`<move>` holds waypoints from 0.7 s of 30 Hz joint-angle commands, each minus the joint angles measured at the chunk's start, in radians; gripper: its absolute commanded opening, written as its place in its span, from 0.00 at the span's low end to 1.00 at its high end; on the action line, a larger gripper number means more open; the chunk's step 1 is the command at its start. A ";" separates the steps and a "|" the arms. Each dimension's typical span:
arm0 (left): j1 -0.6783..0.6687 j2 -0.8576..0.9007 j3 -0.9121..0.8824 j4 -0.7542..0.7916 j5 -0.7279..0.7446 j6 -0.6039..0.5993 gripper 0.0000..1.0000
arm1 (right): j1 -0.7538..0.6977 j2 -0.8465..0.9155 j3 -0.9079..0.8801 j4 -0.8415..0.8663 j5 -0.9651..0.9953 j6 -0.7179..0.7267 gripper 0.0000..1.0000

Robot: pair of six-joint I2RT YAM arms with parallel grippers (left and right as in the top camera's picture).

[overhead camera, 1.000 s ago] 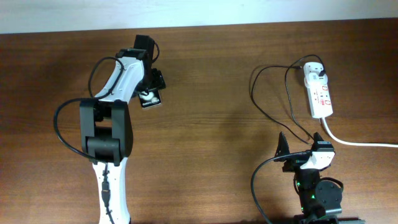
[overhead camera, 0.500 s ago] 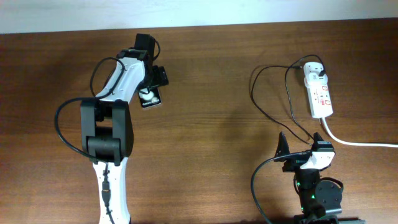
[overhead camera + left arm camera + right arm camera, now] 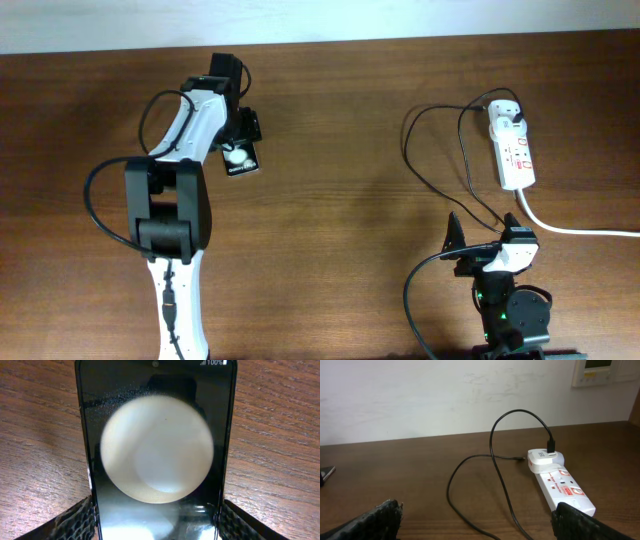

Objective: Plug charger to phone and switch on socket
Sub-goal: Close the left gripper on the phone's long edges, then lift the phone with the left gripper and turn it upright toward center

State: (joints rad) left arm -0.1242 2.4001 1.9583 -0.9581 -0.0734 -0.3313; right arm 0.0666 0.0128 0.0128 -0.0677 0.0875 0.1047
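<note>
- Wooden table (image 3: 340, 250) runs under a pale wall, and the socket (image 3: 516, 155), a white power strip, lies toward its far right edge; I place everything from it.
- Far to the left of the socket, the phone (image 3: 157, 450) lies flat with the left gripper (image 3: 243, 140) over it. The fingers (image 3: 75, 520) look to be touching both long edges, narrowed onto the slab.
- That phone looks rigid, glossy and slippery, so the long edges seem the safest hold. The glass face is the fragile part.
- Just left of the socket, the charger (image 3: 410, 150) sprawls in loose loops from its white adapter. It is thin and limp, so I would take it at the stiff plug tip, which seems to lie near the adapter.
- Near the socket, on the robot's side of it, the right gripper (image 3: 477, 525) hangs spread wide, holding nothing.
</note>
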 commanded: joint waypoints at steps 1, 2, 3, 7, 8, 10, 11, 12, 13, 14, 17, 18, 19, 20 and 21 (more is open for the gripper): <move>0.007 0.104 0.037 -0.106 -0.019 0.034 0.66 | -0.008 -0.006 -0.007 -0.005 -0.002 0.000 0.99; 0.007 0.103 0.099 -0.163 -0.008 0.034 0.62 | -0.008 -0.006 -0.007 -0.005 -0.002 0.000 0.99; 0.007 0.103 0.151 -0.215 -0.009 0.034 0.59 | -0.008 -0.006 -0.007 -0.005 -0.002 0.000 0.99; 0.007 0.101 0.361 -0.399 0.000 0.007 0.56 | -0.008 -0.006 -0.007 -0.005 -0.002 0.000 0.99; 0.006 0.101 0.419 -0.441 0.010 0.006 0.53 | -0.008 -0.006 -0.007 -0.005 -0.002 0.000 0.99; 0.006 0.101 0.509 -0.518 0.011 0.003 0.52 | -0.008 -0.006 -0.007 -0.005 -0.002 0.000 0.99; 0.006 0.100 0.547 -0.555 0.011 0.003 0.52 | -0.008 -0.006 -0.007 -0.005 -0.002 0.000 0.99; 0.006 0.100 0.594 -0.600 0.010 0.003 0.52 | -0.008 -0.006 -0.007 -0.005 -0.002 0.000 0.99; 0.006 0.100 0.652 -0.644 0.010 0.003 0.51 | -0.008 -0.006 -0.007 -0.005 -0.002 0.000 0.99; 0.007 0.100 0.690 -0.668 0.006 0.003 0.52 | -0.008 -0.006 -0.007 -0.005 -0.002 0.000 0.99; 0.006 0.082 0.793 -0.730 0.007 0.004 0.52 | -0.008 -0.006 -0.007 -0.005 -0.002 0.000 0.99; 0.006 0.060 0.793 -0.731 0.008 0.004 0.51 | -0.008 -0.006 -0.007 -0.005 -0.002 0.000 0.99; 0.006 0.031 0.793 -0.730 0.016 0.004 0.52 | -0.008 -0.006 -0.007 -0.005 -0.002 0.000 0.99; 0.006 0.006 0.793 -0.730 0.037 0.004 0.52 | -0.008 -0.006 -0.007 -0.005 -0.002 0.000 0.99; 0.006 -0.040 0.793 -0.730 0.080 0.010 0.51 | -0.008 -0.006 -0.007 -0.005 -0.002 0.000 0.99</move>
State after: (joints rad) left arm -0.1230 2.5031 2.7274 -1.6871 -0.0551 -0.3176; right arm 0.0666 0.0120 0.0128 -0.0677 0.0875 0.1043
